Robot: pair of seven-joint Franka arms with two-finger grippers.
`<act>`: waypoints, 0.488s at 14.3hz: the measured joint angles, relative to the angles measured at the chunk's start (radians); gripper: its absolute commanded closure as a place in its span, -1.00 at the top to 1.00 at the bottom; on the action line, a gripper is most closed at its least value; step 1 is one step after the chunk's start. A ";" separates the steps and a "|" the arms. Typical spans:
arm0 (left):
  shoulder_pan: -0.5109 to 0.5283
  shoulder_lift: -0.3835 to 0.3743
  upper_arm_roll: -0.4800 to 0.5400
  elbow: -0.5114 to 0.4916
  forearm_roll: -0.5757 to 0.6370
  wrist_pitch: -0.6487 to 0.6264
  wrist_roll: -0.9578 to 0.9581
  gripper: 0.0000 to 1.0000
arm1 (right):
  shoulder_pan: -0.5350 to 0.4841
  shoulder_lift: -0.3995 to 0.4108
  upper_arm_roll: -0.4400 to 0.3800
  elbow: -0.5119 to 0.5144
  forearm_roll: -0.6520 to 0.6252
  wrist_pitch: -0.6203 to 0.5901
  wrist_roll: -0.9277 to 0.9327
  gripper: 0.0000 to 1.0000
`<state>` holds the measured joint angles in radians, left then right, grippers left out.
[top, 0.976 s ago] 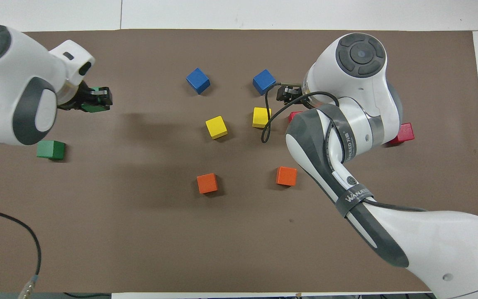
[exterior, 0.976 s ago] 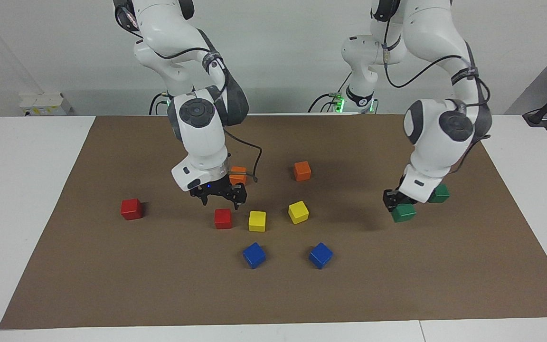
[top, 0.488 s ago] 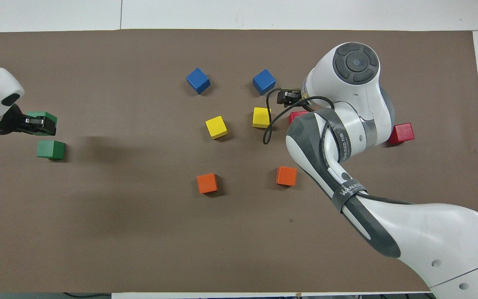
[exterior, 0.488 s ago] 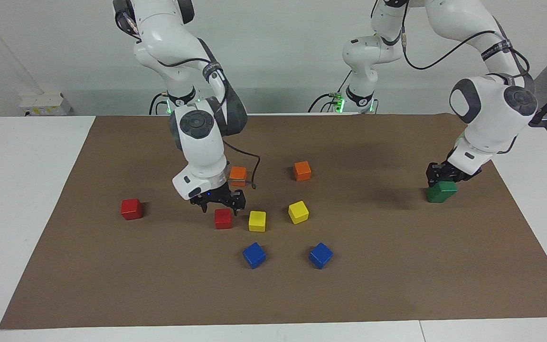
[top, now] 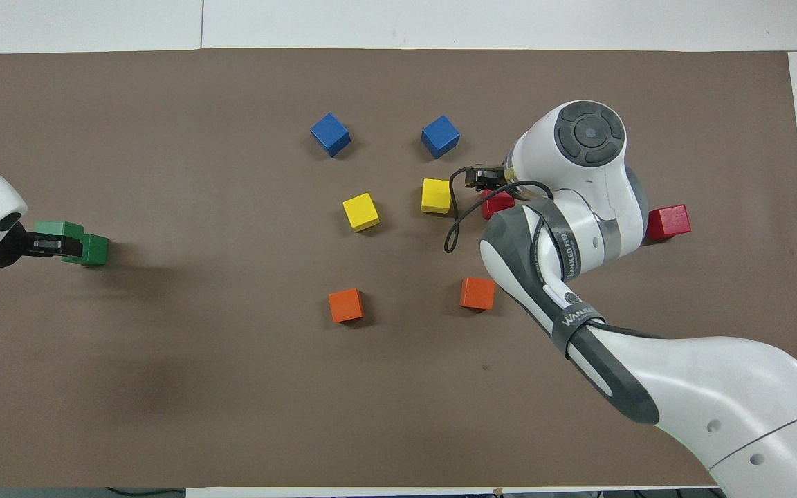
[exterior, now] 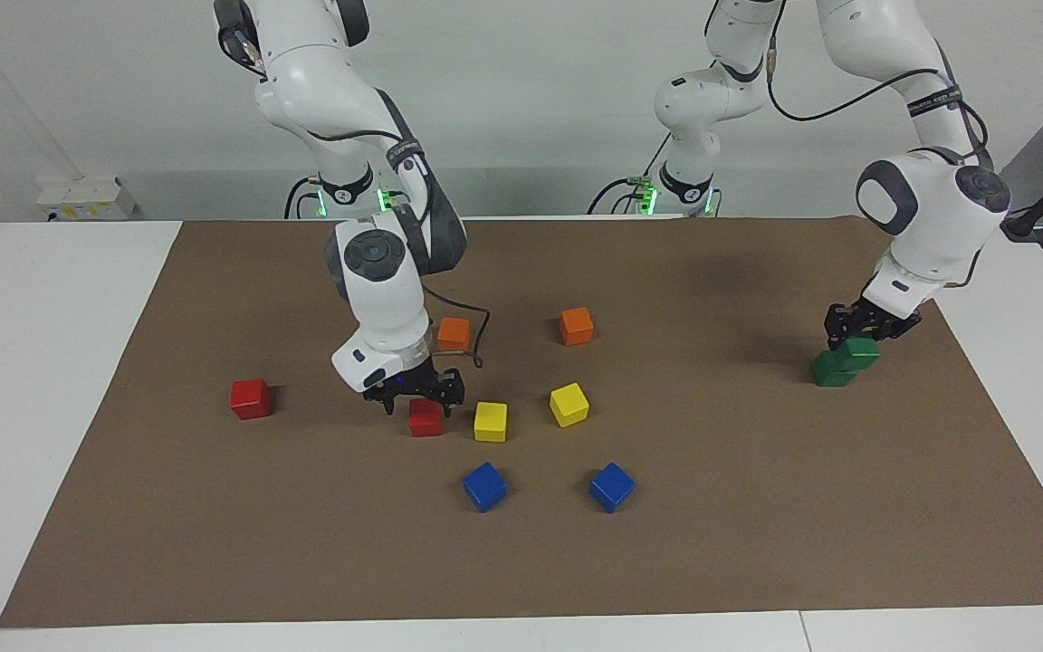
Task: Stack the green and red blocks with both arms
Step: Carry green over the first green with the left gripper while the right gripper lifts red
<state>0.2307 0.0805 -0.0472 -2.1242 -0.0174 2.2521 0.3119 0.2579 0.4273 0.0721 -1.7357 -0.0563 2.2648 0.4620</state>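
My left gripper (exterior: 858,337) is shut on a green cube (exterior: 864,355) near the left arm's end of the mat. That cube hangs just over the second green cube (exterior: 832,372), slightly offset; I cannot tell if they touch. The overhead view shows the held green cube (top: 59,229) overlapping the lower green cube (top: 96,250). My right gripper (exterior: 419,397) is open and low over a red cube (exterior: 425,418), one fingertip on each side of its top. Another red cube (exterior: 251,398) lies alone toward the right arm's end.
On the brown mat (exterior: 757,543) lie two orange cubes (exterior: 454,332) (exterior: 576,325), two yellow cubes (exterior: 490,421) (exterior: 569,404) and two blue cubes (exterior: 484,486) (exterior: 611,486). One yellow cube sits right beside the red cube under my right gripper.
My left gripper carried its green cube toward the left arm's end of the mat and down over the other green cube. My right gripper sank lower over the red cube.
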 measured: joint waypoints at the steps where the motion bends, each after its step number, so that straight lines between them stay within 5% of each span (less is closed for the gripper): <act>1: 0.001 -0.004 0.000 -0.011 0.000 0.011 0.002 -1.00 | -0.001 0.000 0.000 -0.015 0.000 0.018 -0.003 1.00; 5: 0.001 -0.006 0.000 -0.047 -0.024 0.081 0.017 -1.00 | 0.000 -0.001 0.000 -0.054 0.000 0.068 -0.016 0.93; 7: 0.002 -0.006 0.000 -0.066 -0.027 0.110 0.021 -1.00 | 0.002 -0.001 0.001 -0.064 0.000 0.083 -0.016 0.67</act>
<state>0.2323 0.0749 -0.0469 -2.1905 -0.0449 2.3624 0.3327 0.2601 0.4265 0.0732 -1.7994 -0.0566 2.3479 0.4456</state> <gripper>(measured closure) 0.454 0.000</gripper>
